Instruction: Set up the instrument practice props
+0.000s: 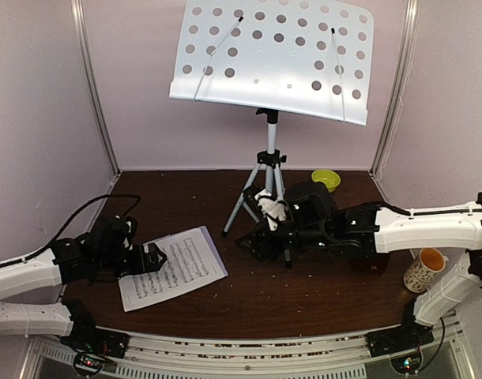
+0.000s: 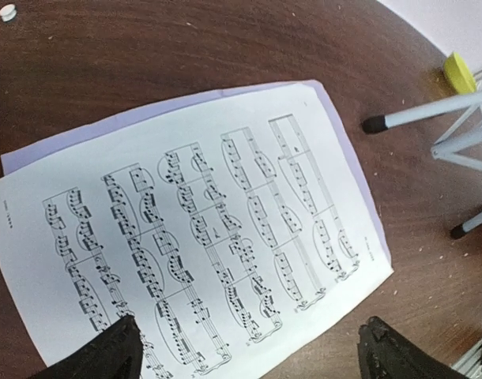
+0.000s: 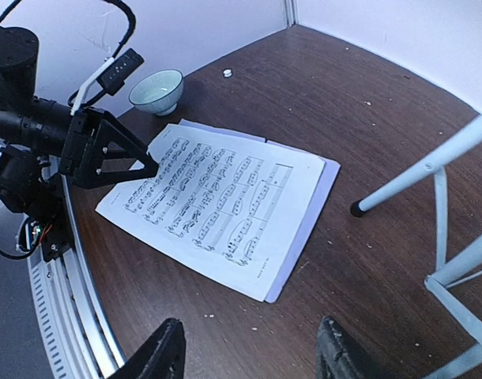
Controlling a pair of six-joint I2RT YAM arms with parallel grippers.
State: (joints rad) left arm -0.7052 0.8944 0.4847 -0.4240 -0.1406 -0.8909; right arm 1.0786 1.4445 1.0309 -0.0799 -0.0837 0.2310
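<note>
Lower left of the top view, the left gripper (image 1: 156, 257) is hovering over the left edge of the sheet-music pages (image 1: 182, 268), fingers (image 2: 114, 355) spread wide and gripping nothing, while the pages are lying flat on the table (image 1: 320, 292). Upper centre, the music stand (image 1: 273, 59) is standing bare, and just below it the right gripper (image 1: 247, 242) is sitting by the stand's legs, jaws partly apart and empty. I'm guessing the page pickup is happening now, so next it's needing a clean pinch on that edge without creasing.
</note>
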